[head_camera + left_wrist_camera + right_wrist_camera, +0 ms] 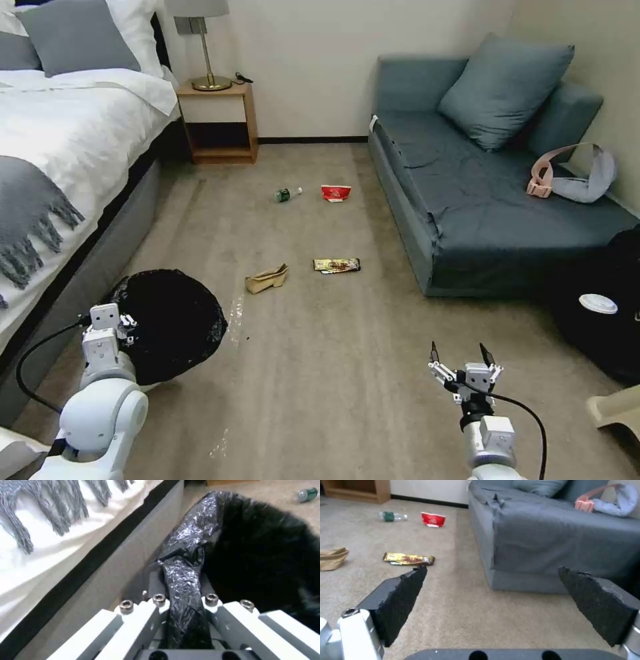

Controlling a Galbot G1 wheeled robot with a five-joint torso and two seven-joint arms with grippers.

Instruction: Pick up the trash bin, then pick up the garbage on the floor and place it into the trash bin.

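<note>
left gripper (pixel 181 600) pinched the small round white bin's crinkly black bag rim (pixel 190 555) for carrying; right gripper (pixel 460 363) hovered wide open, ready for litter.

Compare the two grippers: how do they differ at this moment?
The left gripper is shut on the trash bin rim's black liner beside the bed; the right gripper is open and empty. The left sits at the bin's rim; the right hangs over bare carpet, facing the snack wrapper.

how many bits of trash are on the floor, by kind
paper bag: 1
snack wrapper: 1
bottle: 1
carton: 1
total: 4
</note>
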